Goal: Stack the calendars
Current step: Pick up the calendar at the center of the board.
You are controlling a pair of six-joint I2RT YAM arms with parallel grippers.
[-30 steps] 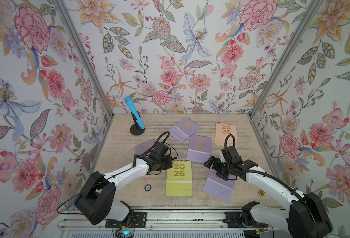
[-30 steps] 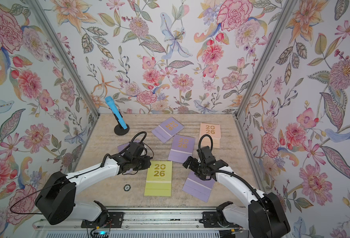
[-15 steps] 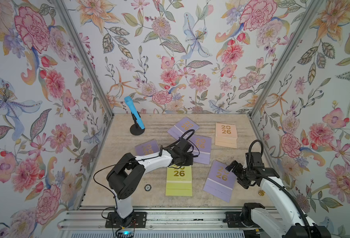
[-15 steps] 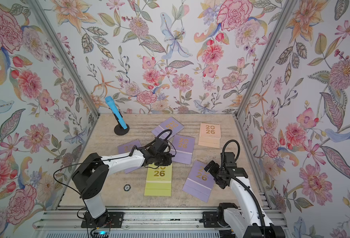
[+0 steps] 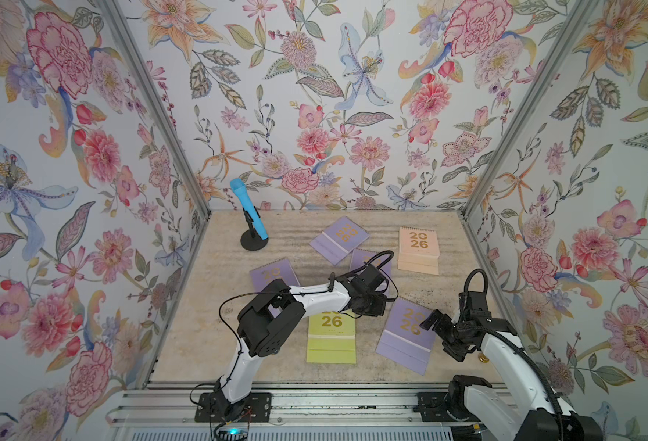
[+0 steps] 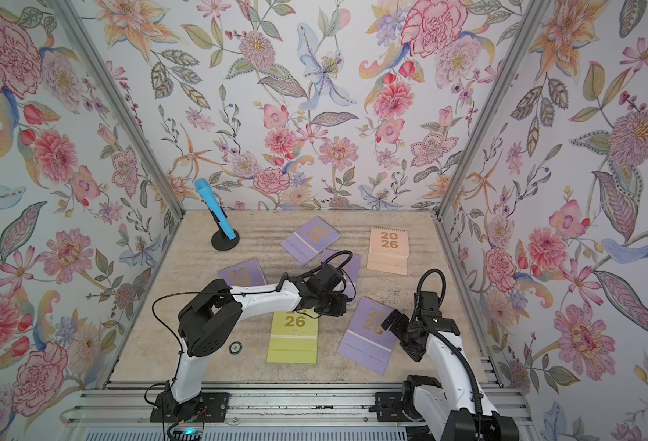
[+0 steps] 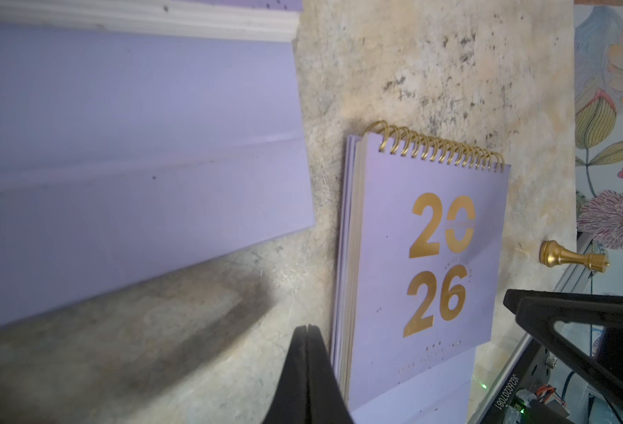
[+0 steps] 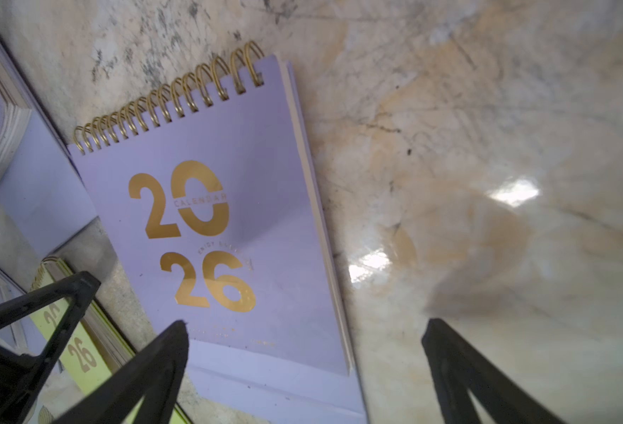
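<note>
- Six calendars lie flat on the table [image 5: 207, 343] with no pile begun. The peach calendar [image 5: 418, 250] is far right, and the other lavender calendars [image 5: 339, 238] lie further back and to the left. The yellow-green calendar [image 5: 332, 336] is at the front, with the near lavender calendar [image 5: 406, 332] just beside it.
- The left gripper [image 7: 306, 330] has its fingers pressed together and holds nothing. Its tip is low, just beside the near lavender calendar's long edge on the yellow-green side. I cannot tell whether it touches.
- The right gripper [image 8: 306, 322] is spread wide and empty on the opposite side. In its wrist view one finger [image 8: 163, 352] hangs over the cover's lower part and the other is over bare table past the page edge.
- The step in hand is probably lifting the near lavender calendar, with the left tip as a stop and the right gripper as the grasper.
- To do it well:
  - Keep the left tip against the edge at mid-length, so the calendar cannot slide or turn.
  - Bring the right gripper's outer finger down to the table and work it under the whole block.
  - Close across the full thickness, or the cover may lift alone and the pages may fan.
  - Stay off the gold spiral [image 8: 170, 99].
  - Keep clear of the gold chess piece lying nearby.
</note>
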